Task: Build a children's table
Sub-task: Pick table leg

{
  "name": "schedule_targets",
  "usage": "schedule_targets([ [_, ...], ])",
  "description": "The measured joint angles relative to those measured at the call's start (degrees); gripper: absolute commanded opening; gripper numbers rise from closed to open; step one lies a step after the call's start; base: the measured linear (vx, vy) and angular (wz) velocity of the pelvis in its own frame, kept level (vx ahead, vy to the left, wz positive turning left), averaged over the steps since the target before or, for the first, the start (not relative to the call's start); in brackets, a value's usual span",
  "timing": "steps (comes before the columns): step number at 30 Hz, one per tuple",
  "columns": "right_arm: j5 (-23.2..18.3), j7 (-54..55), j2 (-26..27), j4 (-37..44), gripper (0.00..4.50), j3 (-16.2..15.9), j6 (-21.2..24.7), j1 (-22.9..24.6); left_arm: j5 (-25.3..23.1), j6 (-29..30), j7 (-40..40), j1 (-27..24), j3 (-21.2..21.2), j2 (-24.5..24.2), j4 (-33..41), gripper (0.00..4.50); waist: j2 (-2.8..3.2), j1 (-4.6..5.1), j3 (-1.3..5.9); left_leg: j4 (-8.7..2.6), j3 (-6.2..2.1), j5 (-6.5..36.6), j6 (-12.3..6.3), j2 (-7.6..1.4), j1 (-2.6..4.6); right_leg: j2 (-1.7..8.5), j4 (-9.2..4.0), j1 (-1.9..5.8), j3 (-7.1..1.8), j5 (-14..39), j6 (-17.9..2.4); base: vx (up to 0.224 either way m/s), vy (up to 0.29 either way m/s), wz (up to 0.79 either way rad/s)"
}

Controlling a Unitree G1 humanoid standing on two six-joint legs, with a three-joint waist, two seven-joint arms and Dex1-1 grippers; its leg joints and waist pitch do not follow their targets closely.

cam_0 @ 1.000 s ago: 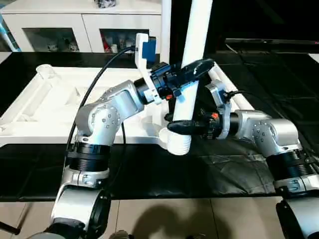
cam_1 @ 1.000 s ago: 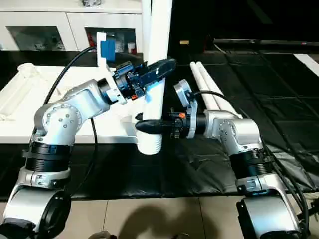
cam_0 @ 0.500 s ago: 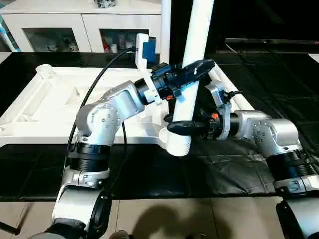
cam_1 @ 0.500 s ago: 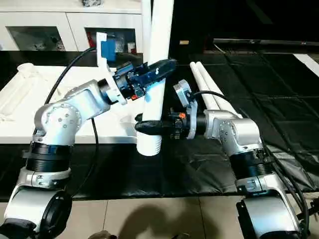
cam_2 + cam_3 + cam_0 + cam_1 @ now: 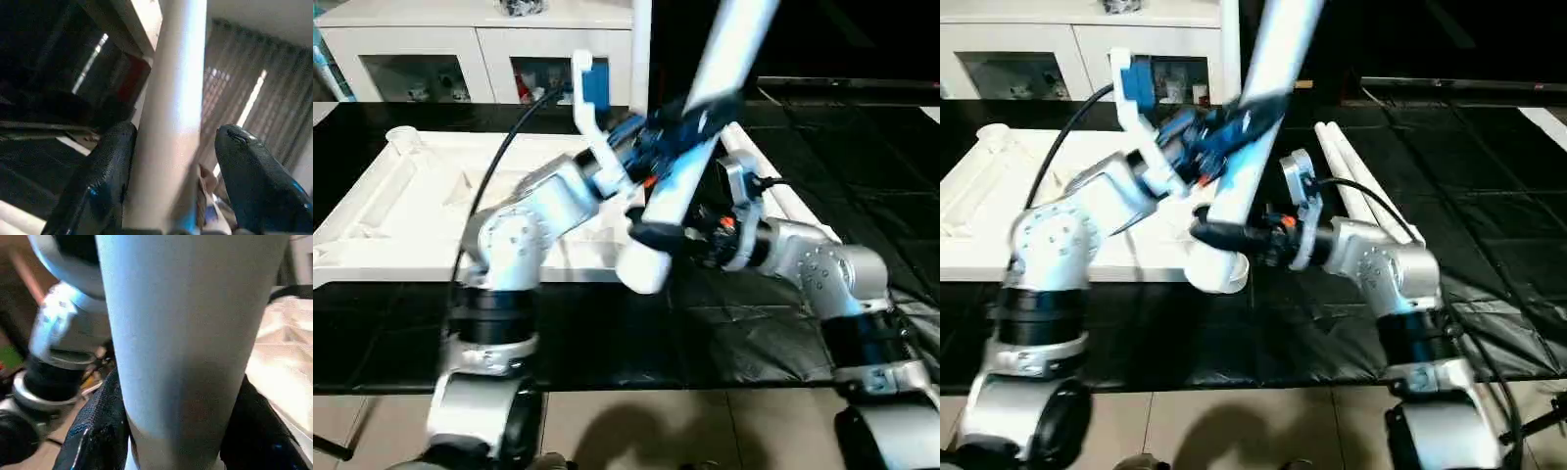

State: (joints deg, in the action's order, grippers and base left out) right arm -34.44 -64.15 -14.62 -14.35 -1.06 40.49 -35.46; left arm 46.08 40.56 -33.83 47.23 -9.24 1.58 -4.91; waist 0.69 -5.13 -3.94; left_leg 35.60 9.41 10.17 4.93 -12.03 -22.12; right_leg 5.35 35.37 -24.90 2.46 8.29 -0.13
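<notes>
Your right gripper [image 5: 1219,235] is clamped on the white table leg [image 5: 690,157] near its lower, thick end; in the right wrist view both black fingers [image 5: 95,431] press against the sides of the tube. Your left gripper [image 5: 690,122] sits higher on the same leg, and its fingers stand apart: in the left wrist view one finger [image 5: 105,176] lies against the tube while the other is off it, with a gap between.

The leg is tilted, its top leaning toward your right and its ribbed bottom end hanging just in front of the near right corner of the table top [image 5: 401,211]. You cannot tell whether that end touches the corner.

The table top lies upside down on the black mat [image 5: 754,323], ribbed side up, a round socket [image 5: 401,137] visible at its far left corner. Another leg [image 5: 1230,49] stands upright behind your left gripper. Two more white legs [image 5: 1356,186] lie side by side on the mat to the right of the table top, behind your right forearm.

Beyond the mat stands a white cabinet [image 5: 460,49] with glass doors.
</notes>
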Motion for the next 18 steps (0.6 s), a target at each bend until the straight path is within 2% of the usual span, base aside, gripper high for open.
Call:
schedule_targets([
  [5, 1.40, 4.61, 1.51, 0.07, 1.93, 0.47, -0.32, 1.51, 4.23, -1.33, 1.64, 1.50, -3.55, 1.57, 0.07, 2.93, 0.00, 0.04, 0.00, -0.01, 0.00, 0.01, 0.00, 0.00, -0.01, 0.00, -0.03, 0.00, 0.01, 0.00, 0.00, 0.000, 0.000, 0.00],
  [9, 2.73, 7.36, 3.06, 0.08, 1.93, 0.64, -2.55, 2.73, 4.10, -4.32, 3.65, 2.55, -6.16, 1.17, -0.63, 2.93, 0.00, 0.17, 0.00, -0.01, -0.01, 0.00, 0.01, -0.01, 0.01, -0.02, -0.02, -0.02, 0.00, -0.02, 0.03, 0.000, 0.000, 0.00],
  [11, 3.35, 9.51, 3.81, 0.16, 1.93, 0.84, -4.82, 2.74, 1.82, -6.48, 6.57, 3.45, -7.23, -0.05, -2.81, 2.93, 0.00, 0.15, 0.00, -0.01, -0.02, 0.00, 0.02, 0.00, 0.05, -0.02, -0.03, 0.03, 0.00, -0.04, 0.05, 0.000, 0.000, 0.00],
  [13, 4.67, 11.74, 4.72, 0.21, 1.93, 0.81, -7.63, 2.74, -2.95, -8.14, 9.58, 4.09, -6.86, -2.57, -6.28, 2.93, 0.02, 0.18, 0.00, -0.01, -0.02, -0.01, 0.03, 0.00, 0.04, -0.03, -0.13, 0.03, -0.01, -0.15, 0.35, 0.000, 0.000, 0.00],
  [16, 8.16, 15.10, 4.88, 0.11, 1.93, 0.65, -11.53, 2.74, -11.02, -8.57, 11.05, 2.90, -2.39, -7.11, -8.39, 2.93, 0.01, 0.15, 0.00, -0.02, -0.07, -0.04, 0.09, 0.00, -0.01, -0.04, -0.19, 0.02, -0.01, -0.16, 0.54, 0.000, 0.000, 0.00],
  [18, 9.99, 15.81, 4.70, 0.07, 1.93, 0.26, -12.91, 2.73, -13.25, -8.26, 10.98, 1.93, 0.35, -7.61, -8.23, 2.93, 0.01, -0.10, 0.00, -0.01, -0.07, -0.05, 0.09, 0.01, -0.10, 0.00, -0.19, 0.02, 0.00, -0.23, 0.44, 0.000, 0.000, 0.00],
])
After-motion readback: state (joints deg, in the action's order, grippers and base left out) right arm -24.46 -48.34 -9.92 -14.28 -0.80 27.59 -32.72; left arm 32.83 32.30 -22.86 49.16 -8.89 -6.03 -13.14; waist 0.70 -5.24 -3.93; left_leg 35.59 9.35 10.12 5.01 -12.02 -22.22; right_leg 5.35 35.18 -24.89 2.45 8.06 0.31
